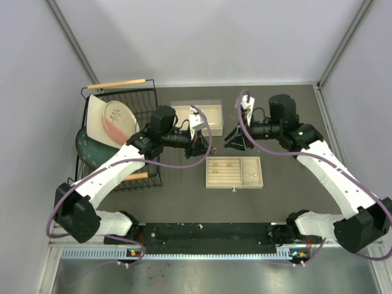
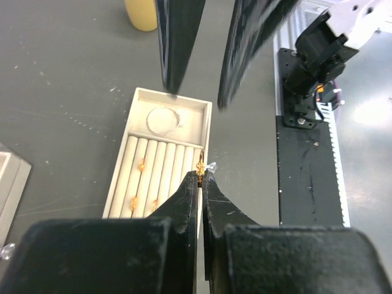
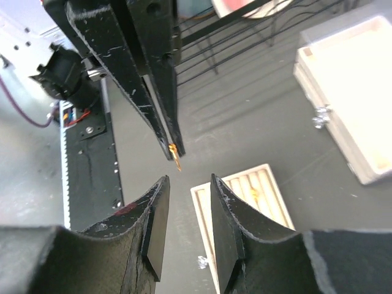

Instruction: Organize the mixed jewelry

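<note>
My left gripper (image 2: 201, 177) is shut on a tiny gold ring (image 2: 200, 169) and holds it in the air above the far edge of the beige slotted tray (image 2: 206, 125). The ring also shows in the right wrist view (image 3: 175, 157), hanging from the left fingertips (image 3: 165, 136). My right gripper (image 3: 187, 184) is open and empty, its jaws facing the held ring from a short way off. Three gold rings (image 2: 142, 164) sit in the tray's slots. The thin silver hoop (image 2: 164, 120) lies in the tray's end compartment. In the top view both grippers (image 1: 199, 144) (image 1: 236, 142) meet just above the tray (image 1: 211, 183).
A white box (image 1: 214, 128) lies behind the grippers. A black wire dish rack (image 1: 149, 92) with plates stands at the left. A yellow cup (image 2: 142, 12) stands to the right of the tray. A small clear knob is fixed to the tray's front edge.
</note>
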